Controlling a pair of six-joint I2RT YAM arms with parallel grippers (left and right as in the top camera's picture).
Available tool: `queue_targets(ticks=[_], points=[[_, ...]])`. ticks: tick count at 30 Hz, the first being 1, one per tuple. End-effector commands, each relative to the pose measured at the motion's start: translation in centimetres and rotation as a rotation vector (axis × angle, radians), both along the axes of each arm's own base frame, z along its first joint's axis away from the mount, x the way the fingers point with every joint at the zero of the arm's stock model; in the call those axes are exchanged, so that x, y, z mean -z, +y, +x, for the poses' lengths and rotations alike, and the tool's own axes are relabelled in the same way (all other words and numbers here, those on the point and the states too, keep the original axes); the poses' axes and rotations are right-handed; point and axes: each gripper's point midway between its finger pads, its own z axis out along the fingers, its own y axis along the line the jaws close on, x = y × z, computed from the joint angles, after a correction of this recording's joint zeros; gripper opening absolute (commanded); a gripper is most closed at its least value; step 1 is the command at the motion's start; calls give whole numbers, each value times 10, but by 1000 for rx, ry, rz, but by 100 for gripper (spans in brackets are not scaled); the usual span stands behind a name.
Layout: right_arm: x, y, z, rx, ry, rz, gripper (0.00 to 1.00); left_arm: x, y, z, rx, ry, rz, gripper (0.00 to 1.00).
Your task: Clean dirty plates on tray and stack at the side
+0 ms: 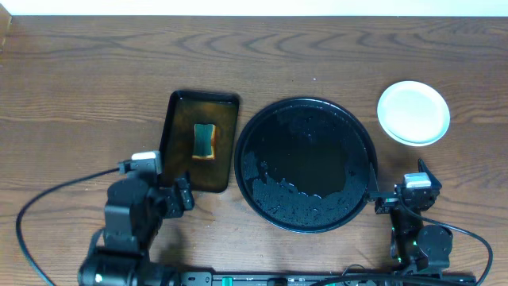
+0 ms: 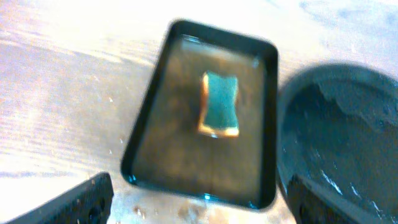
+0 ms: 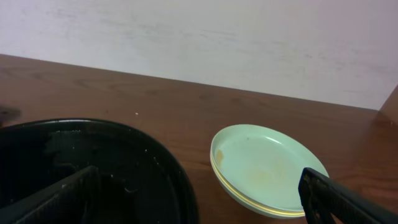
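Note:
The round black tray [image 1: 305, 163] sits mid-table, wet with droplets and holding no plates; it also shows in the left wrist view [image 2: 348, 124] and the right wrist view [image 3: 74, 155]. The plates [image 1: 413, 113] stand stacked on the wood at the right; in the right wrist view the stack [image 3: 267, 167] shows a mint plate on top with faint yellow-brown smears and a yellow edge beneath. My left gripper [image 2: 199, 208] is open and empty, raised at the near end of the small rectangular tray. My right gripper [image 3: 199, 199] is open and empty, between the black tray and the stack.
A dark rectangular tray [image 1: 200, 141] holding shallow liquid and a green-and-yellow sponge [image 1: 205, 141] stands left of the black tray; the sponge shows in the left wrist view [image 2: 220, 103]. Cables run along the table's front edge. A pale wall stands behind the table.

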Motion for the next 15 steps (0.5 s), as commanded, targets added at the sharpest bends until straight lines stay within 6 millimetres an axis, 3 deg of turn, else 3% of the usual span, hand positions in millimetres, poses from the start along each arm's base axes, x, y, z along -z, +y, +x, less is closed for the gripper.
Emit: queue_targets(ticks=[1, 7, 15], points=[[0, 1, 0, -3, -1, -13, 99, 16, 14, -1, -58, -78, 6, 89], [0, 1, 0, -3, -1, -13, 99, 21, 29, 13, -127, -319, -6, 89], [0, 1, 0, -3, -1, -13, 99, 6, 44, 29, -175, -605, 22, 89]])
